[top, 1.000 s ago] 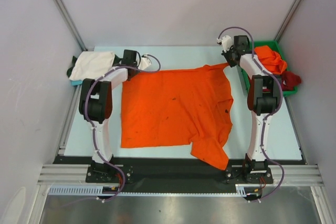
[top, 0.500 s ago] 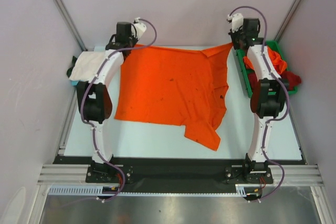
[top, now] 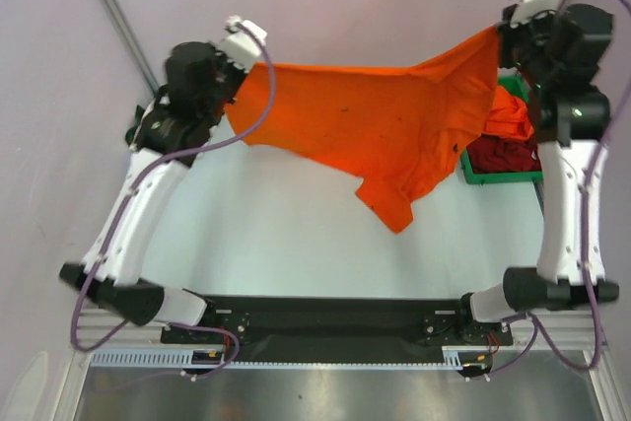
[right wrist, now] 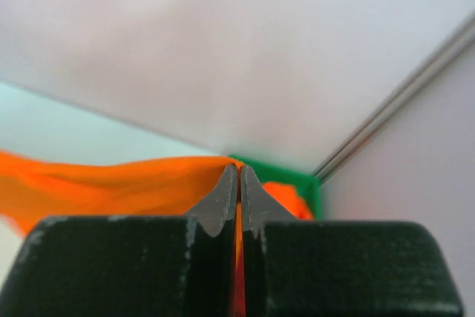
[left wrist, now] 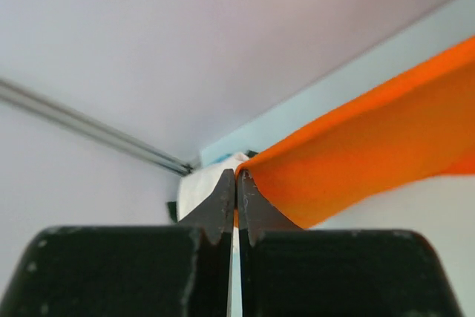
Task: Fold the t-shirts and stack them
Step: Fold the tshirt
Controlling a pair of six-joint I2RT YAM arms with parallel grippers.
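Observation:
An orange t-shirt [top: 380, 120] hangs in the air, stretched between both raised grippers, one sleeve drooping low toward the table. My left gripper [top: 240, 74] is shut on its left corner; the left wrist view shows the jaws [left wrist: 237, 177] pinching orange cloth [left wrist: 371, 154]. My right gripper [top: 496, 38] is shut on the right corner; the right wrist view shows the jaws [right wrist: 238, 172] closed on orange cloth [right wrist: 111, 183]. A white shirt [left wrist: 197, 194] lies behind the left fingers. Another orange shirt [top: 511, 110] and a dark red one [top: 508, 157] sit in the bin.
A green plastic bin [top: 493, 175] stands at the right edge of the pale table [top: 296, 234]; it also shows in the right wrist view [right wrist: 293, 177]. Grey walls and metal frame rails [top: 113, 7] close in the back and sides.
Both grippers have risen high off the table with the orange shirt, lifting it from lying flat until it hangs stretched between them.

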